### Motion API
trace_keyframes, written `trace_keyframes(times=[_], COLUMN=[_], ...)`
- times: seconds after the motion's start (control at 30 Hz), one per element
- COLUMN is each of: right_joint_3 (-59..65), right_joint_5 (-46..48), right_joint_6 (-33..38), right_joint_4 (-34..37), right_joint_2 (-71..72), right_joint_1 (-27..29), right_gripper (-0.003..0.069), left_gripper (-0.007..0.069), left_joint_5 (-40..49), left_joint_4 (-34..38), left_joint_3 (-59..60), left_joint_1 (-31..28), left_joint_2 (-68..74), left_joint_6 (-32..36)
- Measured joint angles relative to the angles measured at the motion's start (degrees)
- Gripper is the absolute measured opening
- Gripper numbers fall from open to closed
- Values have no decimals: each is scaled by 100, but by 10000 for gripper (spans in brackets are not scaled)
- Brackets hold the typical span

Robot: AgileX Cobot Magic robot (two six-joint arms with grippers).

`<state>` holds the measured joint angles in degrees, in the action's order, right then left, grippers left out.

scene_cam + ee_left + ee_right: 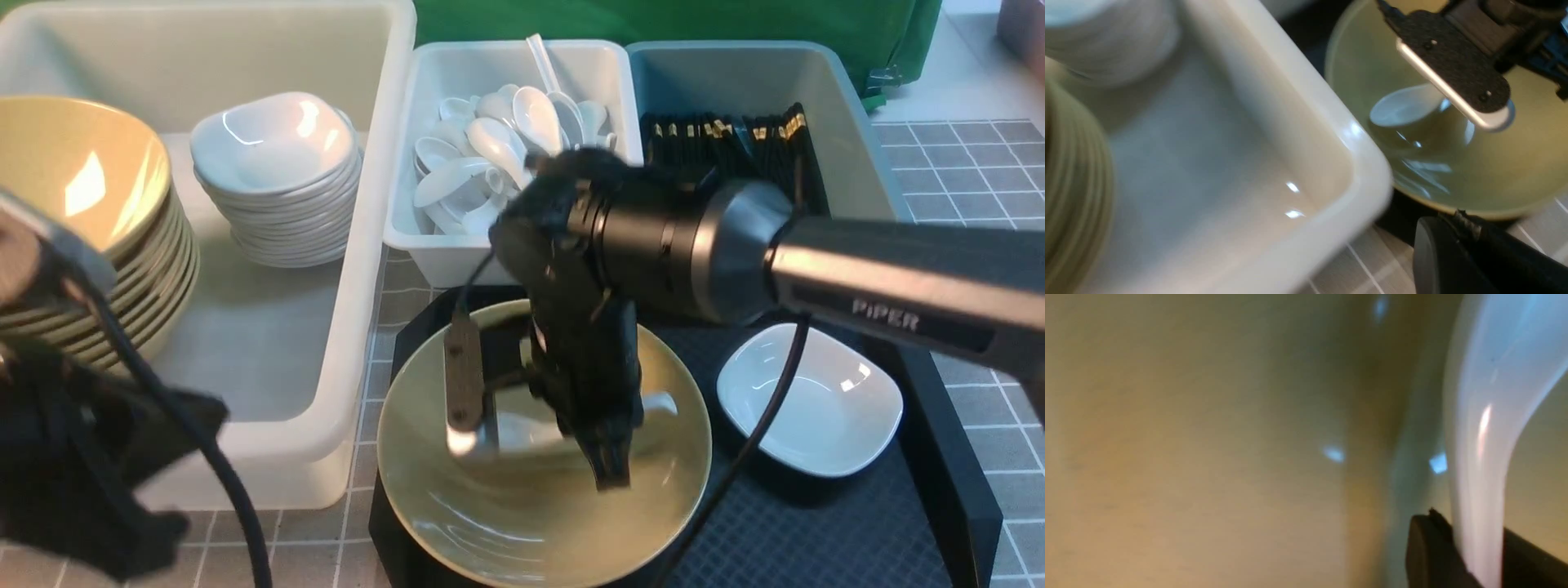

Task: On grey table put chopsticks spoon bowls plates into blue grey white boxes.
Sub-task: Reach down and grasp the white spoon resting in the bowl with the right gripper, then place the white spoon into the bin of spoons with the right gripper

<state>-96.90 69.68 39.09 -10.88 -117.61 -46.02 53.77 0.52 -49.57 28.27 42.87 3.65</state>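
A green bowl (506, 514) stands on a black tray, with a white spoon (660, 403) lying in it. My right gripper (535, 451) reaches down into that bowl. In the right wrist view my right gripper (1480, 555) is shut on the spoon (1490, 416), its handle pinched between the two dark jaws. My left gripper (1457, 228) is shut and empty. It hovers by the near corner of the large white box (1363, 163), beside the bowl (1515, 175). In the front view the left arm is a blurred dark shape at the lower left.
The large white box (367, 245) holds a stack of green bowls (82, 204) and a stack of white plates (273, 171). A small white box (608, 90) holds several spoons. A blue-grey box (857, 122) holds black chopsticks (735, 135). A white dish (808, 400) sits on the black tray (939, 457).
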Motion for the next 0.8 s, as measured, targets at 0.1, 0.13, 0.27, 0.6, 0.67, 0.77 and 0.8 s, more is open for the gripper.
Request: trace_keyframes(times=[0.1,0.13,0.27,0.6,0.67,0.77,0.8], right_joint_3=[-455,-707,-1564,-2536,-2541,-2541,-2541], right_joint_5=[6,16,59,-1624,-2057,-2536,-2662], right_joint_6=[-117,-188,-511,-2964,-3412,-3909,-4043], right_joint_4=[-14,-14,-8,-8,-8,-8,-8], right_joint_2=[81,127,208,2,-224,-537,-613], right_joint_1=[144,218,492,1367,1434,1468,1472], right_gripper=[127,127,127,127,127,142,158], left_gripper=[-11,-11,-11,-11,-11,-11,-11], left_joint_5=[13,13,33,-266,-254,-191,-169], left_joint_4=[-499,-660,-1052,408,1404,2557,2763], left_joint_3=[-403,-557,-983,-1827,-2163,-2533,-2593], left_joint_1=[0,0,-33,-1353,-1578,-1688,-1687], left_joint_2=[206,312,769,2666,3157,3650,3747], left_joint_6=[-266,-326,-486,672,1532,2367,2520])
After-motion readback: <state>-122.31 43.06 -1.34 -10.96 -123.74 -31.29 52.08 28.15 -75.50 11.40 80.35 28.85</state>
